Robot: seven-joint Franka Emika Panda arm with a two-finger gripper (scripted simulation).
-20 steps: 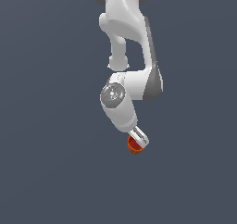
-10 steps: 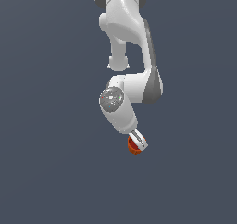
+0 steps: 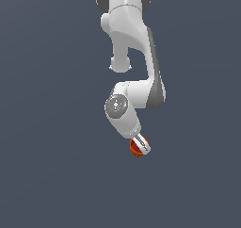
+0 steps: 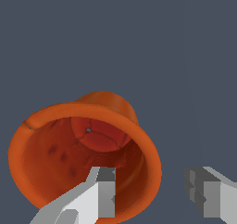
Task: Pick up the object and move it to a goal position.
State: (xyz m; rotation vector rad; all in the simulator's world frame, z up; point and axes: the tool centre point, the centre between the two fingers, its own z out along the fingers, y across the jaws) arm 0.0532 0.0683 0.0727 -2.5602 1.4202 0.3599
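Holding: our fingers (image 4: 155,195) straddle the cup (image 4: 83,153) rim wall, not yet clamped.
Risk: we judge a thin one-wall pinch may slip.

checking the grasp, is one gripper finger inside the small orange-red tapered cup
Yes, in the wrist view one finger reaches past the rim into the small orange-red tapered cup, the other stays outside.
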